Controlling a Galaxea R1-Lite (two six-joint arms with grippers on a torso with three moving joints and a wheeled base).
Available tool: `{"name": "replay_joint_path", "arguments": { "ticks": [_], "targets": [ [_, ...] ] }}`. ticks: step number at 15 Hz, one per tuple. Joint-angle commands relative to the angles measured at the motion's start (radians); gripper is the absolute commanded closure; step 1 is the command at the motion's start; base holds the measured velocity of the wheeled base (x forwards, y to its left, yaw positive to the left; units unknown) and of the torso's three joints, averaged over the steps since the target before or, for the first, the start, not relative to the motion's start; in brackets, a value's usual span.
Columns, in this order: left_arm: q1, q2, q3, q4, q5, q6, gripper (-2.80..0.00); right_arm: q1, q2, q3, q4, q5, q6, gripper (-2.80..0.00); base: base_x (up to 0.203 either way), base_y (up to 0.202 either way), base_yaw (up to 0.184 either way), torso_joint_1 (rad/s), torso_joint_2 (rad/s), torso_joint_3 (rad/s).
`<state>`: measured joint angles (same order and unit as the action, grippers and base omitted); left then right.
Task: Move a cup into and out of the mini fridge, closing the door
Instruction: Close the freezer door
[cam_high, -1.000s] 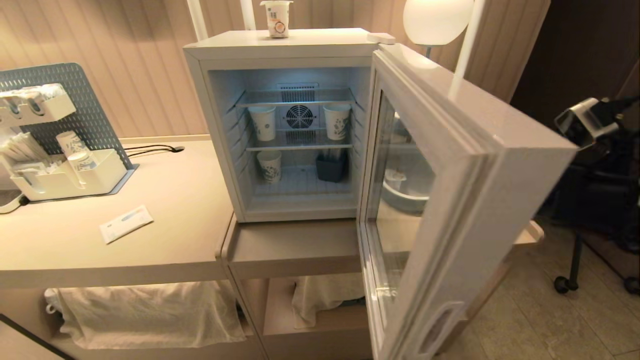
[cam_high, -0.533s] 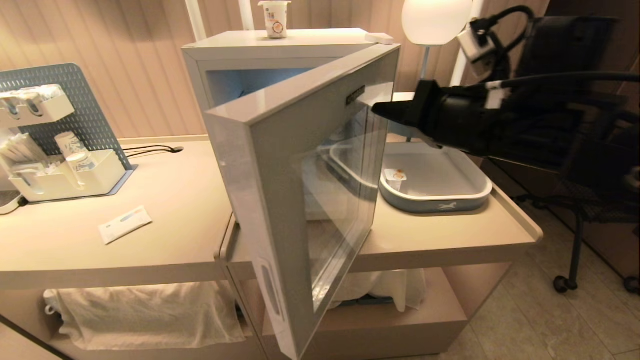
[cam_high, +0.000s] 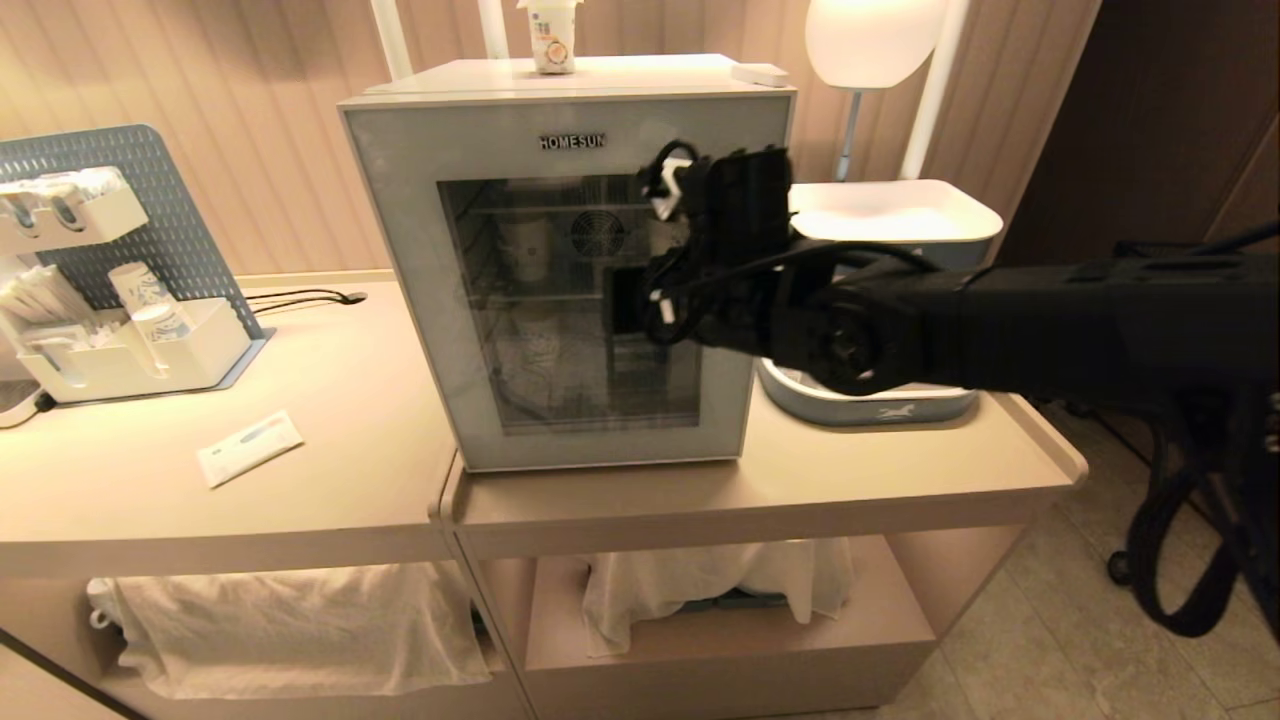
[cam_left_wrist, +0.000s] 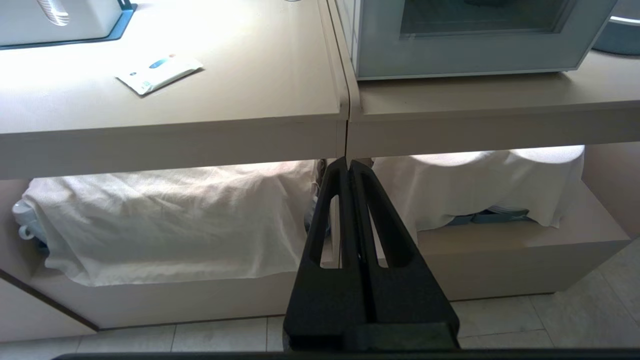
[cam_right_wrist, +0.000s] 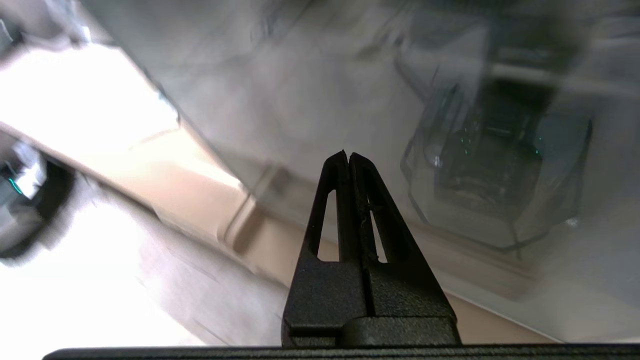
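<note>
on my right wrist feed i see the right claw with its two black fingers pressed together, nothing between them. just ahead of the tips is the door of the mini fridge, its glass window dark and smeared with blur; a murky dark shape shows in the glass. beyond the door's pale grey frame lies a strip of beige tabletop, glaring white to one side.

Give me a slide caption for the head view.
Right gripper shut against the closed door of the mini fridge, cup on top.
</note>
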<state>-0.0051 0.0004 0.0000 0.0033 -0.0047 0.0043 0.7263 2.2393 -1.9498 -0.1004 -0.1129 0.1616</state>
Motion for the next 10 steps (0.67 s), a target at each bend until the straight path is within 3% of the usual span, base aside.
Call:
{"name": "replay_joint_path", "arguments": {
  "ticks": [1, 4, 5, 10],
  "targets": [
    [0.001, 0.001, 0.0, 0.0, 0.0, 0.0, 0.0, 0.015, 0.053, -0.012, -0.016, -0.039, -0.014, 0.0, 0.0, 0.0, 0.0, 0.0, 0.0, 0.0],
    [0.001, 0.001, 0.0, 0.0, 0.0, 0.0, 0.0, 0.018, -0.008, 0.024, -0.008, -0.052, -0.016, 0.0, 0.0, 0.0, 0.0, 0.0, 0.0, 0.0],
    [0.001, 0.001, 0.0, 0.0, 0.0, 0.0, 0.0, 0.023, -0.032, 0.042, -0.006, -0.097, -0.02, 0.0, 0.0, 0.0, 0.0, 0.0, 0.0, 0.0],
    [0.001, 0.001, -0.001, 0.0, 0.0, 0.002, 0.0, 0.017, -0.333, 0.245, -0.013, -0.54, -0.146, 0.0, 0.0, 0.0, 0.0, 0.0, 0.0, 0.0]
  ]
}}
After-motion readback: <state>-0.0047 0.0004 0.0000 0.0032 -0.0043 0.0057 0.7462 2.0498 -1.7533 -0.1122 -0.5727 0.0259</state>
